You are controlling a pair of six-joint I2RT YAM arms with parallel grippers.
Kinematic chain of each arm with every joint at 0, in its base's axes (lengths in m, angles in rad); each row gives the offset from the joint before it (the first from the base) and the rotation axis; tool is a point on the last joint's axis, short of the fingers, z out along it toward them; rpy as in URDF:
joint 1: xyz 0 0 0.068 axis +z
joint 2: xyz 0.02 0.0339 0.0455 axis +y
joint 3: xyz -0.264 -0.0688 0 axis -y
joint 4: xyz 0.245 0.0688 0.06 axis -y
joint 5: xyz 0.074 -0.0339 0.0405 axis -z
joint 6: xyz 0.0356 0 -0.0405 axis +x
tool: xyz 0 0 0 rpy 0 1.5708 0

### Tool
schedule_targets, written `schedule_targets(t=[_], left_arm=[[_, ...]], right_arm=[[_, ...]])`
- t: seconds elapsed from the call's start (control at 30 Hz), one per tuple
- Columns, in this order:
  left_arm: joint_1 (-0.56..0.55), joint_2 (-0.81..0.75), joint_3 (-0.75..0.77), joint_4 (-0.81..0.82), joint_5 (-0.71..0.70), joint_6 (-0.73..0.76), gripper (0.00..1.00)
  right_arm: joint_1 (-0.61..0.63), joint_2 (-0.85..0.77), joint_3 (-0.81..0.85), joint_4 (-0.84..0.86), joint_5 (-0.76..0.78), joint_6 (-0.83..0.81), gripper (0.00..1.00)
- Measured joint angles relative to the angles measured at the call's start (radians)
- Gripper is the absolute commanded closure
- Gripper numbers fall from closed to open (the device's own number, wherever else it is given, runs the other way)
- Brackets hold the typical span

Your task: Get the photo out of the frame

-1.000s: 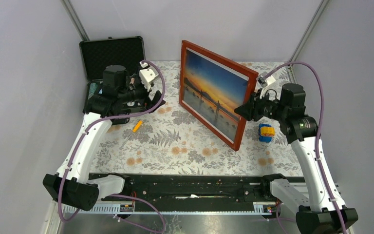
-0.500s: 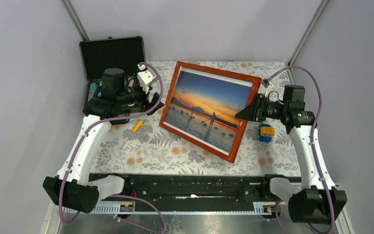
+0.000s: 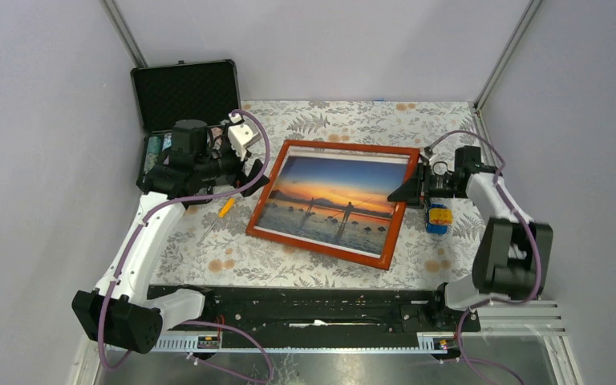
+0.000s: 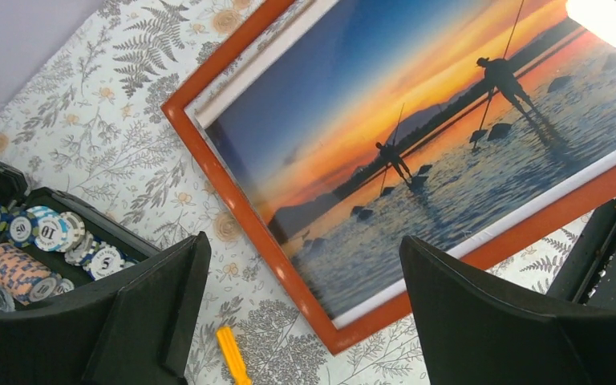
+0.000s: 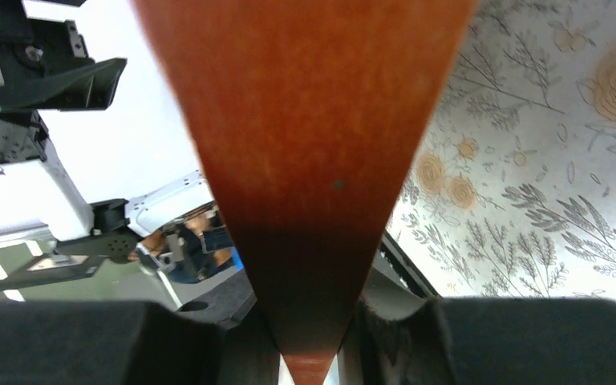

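Frame is held face-up above the floral surface, photo (image 3: 329,200) inside; right gripper (image 3: 407,191) is clamping its right rail, left gripper (image 3: 257,175) hovering open. Next, likely lowering it onto the cloth.

Fern-and-flower patterned tablecloth (image 3: 289,241), open black foam-lined hard case (image 3: 184,92) at its far left corner, round numbered poker chips (image 4: 40,233) inside the case, small orange-handled tool (image 3: 225,207) lying on the cloth, small blue-and-yellow object (image 3: 439,218) towards the right edge
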Motion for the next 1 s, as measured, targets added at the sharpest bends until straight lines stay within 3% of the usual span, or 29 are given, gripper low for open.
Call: schedule_targets(t=[0.13,0.3,0.7,0.83,1.0], left_arm=[[0.002,-0.010,-0.027,-0.002,0.003,-0.003,0.06],[0.006,-0.023,-0.056,-0.002,0.008,-0.010,0.07],[0.013,-0.040,-0.123,0.002,0.013,-0.049,0.07],[0.013,-0.040,-0.133,0.010,0.018,-0.068,0.06],[0.015,-0.040,-0.142,0.010,0.019,-0.083,0.04]], right_arm=[[-0.012,0.219,0.086,-0.161,-0.019,-0.159,1.00],[-0.031,0.501,0.309,-0.368,-0.027,-0.390,1.00],[-0.049,0.935,0.748,-0.592,-0.028,-0.609,1.00],[-0.049,1.045,0.887,-0.639,-0.023,-0.636,0.75],[-0.048,1.068,0.919,-0.635,0.014,-0.616,0.59]])
